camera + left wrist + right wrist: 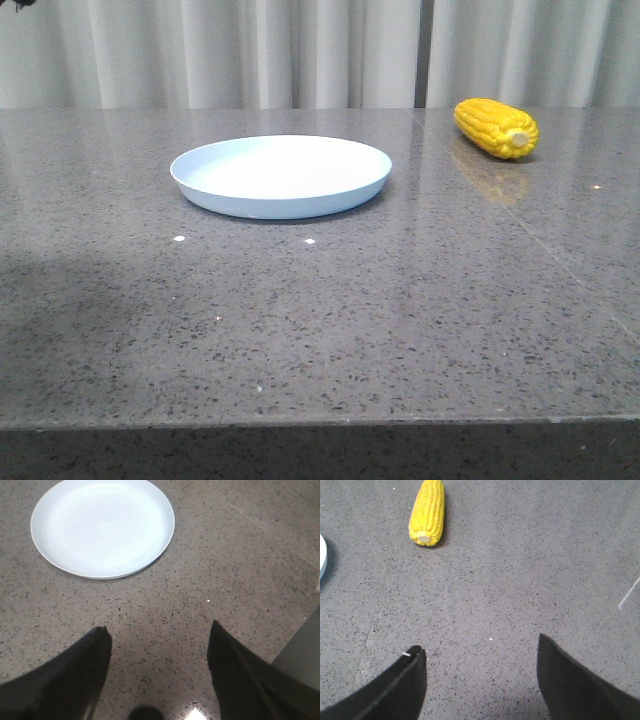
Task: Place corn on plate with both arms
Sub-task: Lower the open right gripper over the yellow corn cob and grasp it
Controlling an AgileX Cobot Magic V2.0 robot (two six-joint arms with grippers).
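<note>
Lying on the table (pixel 330 330) well right of the empty plate (pixel 281 176), the corn (pixel 496 128) was untouched. Left gripper (pixel 159 652) and right gripper (pixel 481 672) hung spread, holding nothing; everything remained to do.

Bright yellow corn (pixel 495 127) with rows of kernels, pale stub; plain pale blue-white plate (pixel 281 176); grey speckled tabletop (pixel 320 320); seemingly black claws.
</note>
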